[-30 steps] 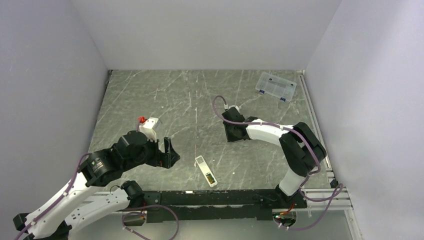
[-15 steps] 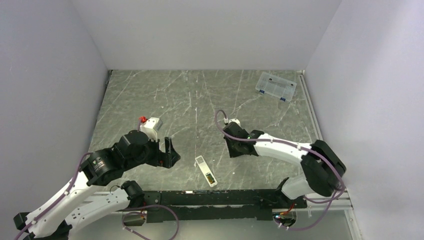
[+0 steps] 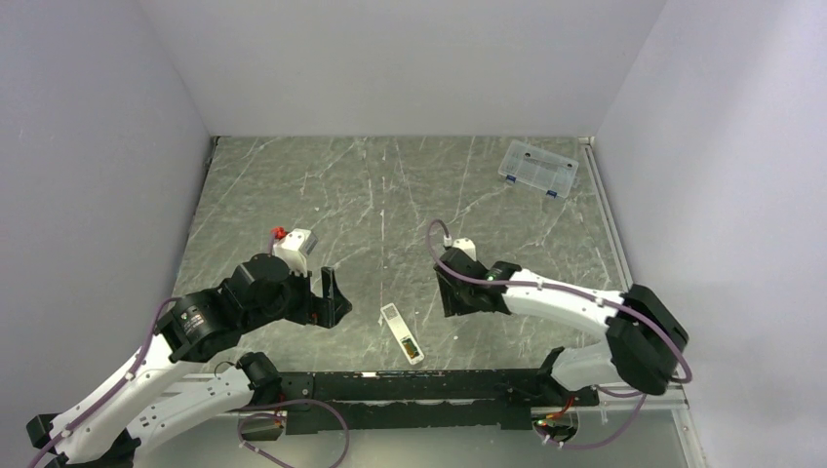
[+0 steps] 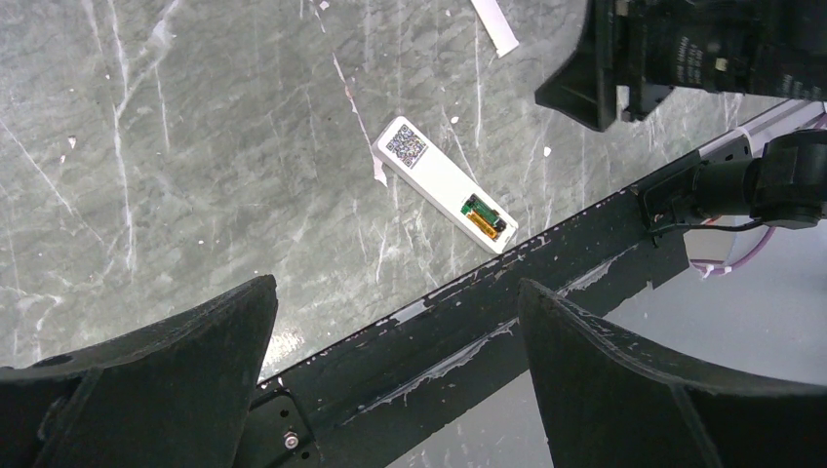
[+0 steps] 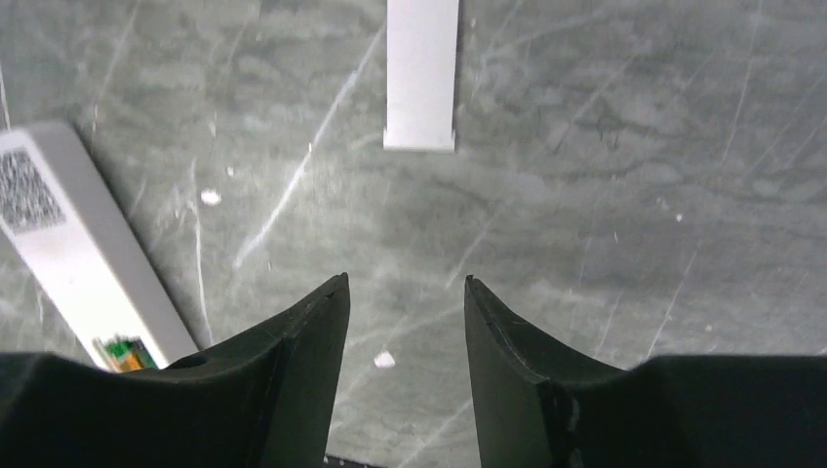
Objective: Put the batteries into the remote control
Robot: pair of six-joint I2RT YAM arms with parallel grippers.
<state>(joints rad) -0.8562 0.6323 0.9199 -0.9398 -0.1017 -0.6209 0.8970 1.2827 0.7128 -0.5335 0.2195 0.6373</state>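
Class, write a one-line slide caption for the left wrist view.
Open left gripper hovers above the remote control, batteries seated in its recess, white cover lying apart.

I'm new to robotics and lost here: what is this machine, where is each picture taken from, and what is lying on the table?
Two robot arms are bolted at the near edge of a table. The wide picture looks down from above; the other two come from wrist cameras. The left fingers and right fingers are open, holding nothing. On it lies a white remote control with batteries in its recess; a loose white cover lies nearby, a clear box far back.
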